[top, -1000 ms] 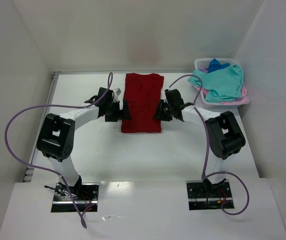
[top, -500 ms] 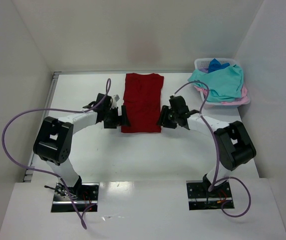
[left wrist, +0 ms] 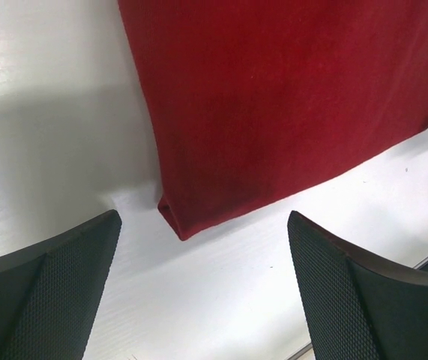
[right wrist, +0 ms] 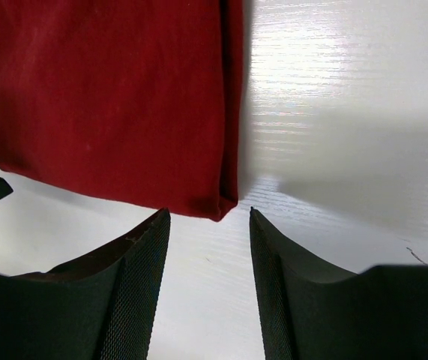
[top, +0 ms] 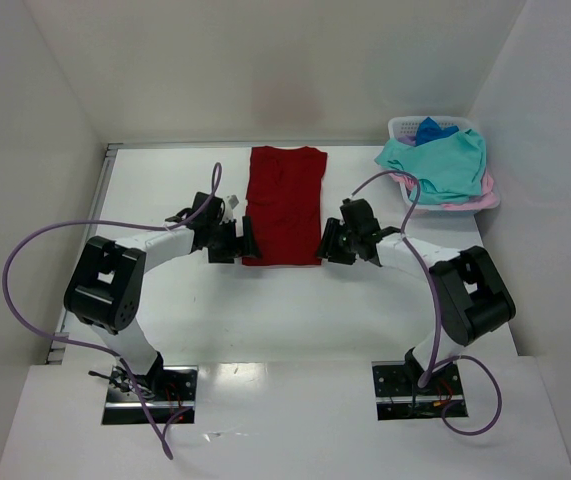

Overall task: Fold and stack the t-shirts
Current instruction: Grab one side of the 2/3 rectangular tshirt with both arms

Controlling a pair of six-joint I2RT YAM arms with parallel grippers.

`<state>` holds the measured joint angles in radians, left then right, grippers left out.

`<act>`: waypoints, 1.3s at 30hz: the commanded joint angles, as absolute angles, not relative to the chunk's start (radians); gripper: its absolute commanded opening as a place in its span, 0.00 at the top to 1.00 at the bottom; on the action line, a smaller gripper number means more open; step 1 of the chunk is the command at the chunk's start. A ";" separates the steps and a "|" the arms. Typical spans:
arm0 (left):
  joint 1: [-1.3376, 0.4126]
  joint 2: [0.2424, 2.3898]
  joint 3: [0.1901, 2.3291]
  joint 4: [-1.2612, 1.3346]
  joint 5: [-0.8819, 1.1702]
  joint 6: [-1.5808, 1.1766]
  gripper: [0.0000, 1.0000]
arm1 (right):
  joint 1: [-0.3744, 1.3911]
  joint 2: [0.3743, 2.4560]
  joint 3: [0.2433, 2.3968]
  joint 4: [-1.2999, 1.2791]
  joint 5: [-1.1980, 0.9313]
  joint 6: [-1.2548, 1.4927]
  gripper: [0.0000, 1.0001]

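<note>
Dark red cloth lies flat on the table (top: 285,310): the dark red t-shirt (top: 283,205) is folded into a narrow lengthwise strip between the two arms. The left gripper (top: 248,240) is poised at its near left corner and the right gripper (top: 325,243) at its near right corner. Both have their fingers apart and hold nothing. The step in hand appears to be the crosswise fold. The next move calls for both grippers to pinch every layer at the corners, then carry the hem evenly toward the collar. The teal t-shirt (top: 440,165) waits in the laundry basket (top: 405,125).
</note>
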<state>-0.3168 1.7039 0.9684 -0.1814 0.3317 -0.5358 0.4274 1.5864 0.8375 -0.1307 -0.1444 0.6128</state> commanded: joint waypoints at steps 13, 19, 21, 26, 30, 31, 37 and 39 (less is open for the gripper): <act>-0.321 1.709 0.951 -0.132 0.331 -0.565 0.39 | 0.439 1.680 0.819 -0.043 -0.152 0.632 0.58; -0.321 1.747 0.951 -0.132 0.331 -0.565 0.53 | 0.439 1.700 0.828 -0.034 -0.143 0.641 0.73; -0.321 1.756 0.951 -0.132 0.331 -0.565 0.55 | 0.439 1.700 0.828 -0.034 -0.133 0.650 0.78; -0.321 1.756 0.951 -0.132 0.331 -0.565 0.56 | 0.439 1.709 0.828 -0.034 -0.133 0.650 0.85; -0.321 1.766 0.951 -0.132 0.331 -0.565 0.69 | 0.439 1.709 0.828 -0.034 -0.115 0.661 0.98; -0.321 1.766 0.951 -0.132 0.331 -0.565 0.73 | 0.439 1.709 0.828 -0.043 -0.115 0.661 1.00; -0.331 1.766 0.942 -0.152 0.331 -0.574 1.00 | 0.439 1.675 0.796 -0.043 -0.084 0.670 1.00; -0.340 1.756 0.942 -0.172 0.331 -0.583 1.00 | 0.439 1.675 0.796 -0.052 -0.084 0.670 1.00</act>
<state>-0.3237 1.7515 0.9546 -0.1551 0.3271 -0.5632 0.4297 1.6901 0.8234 -0.0494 -0.1497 0.6724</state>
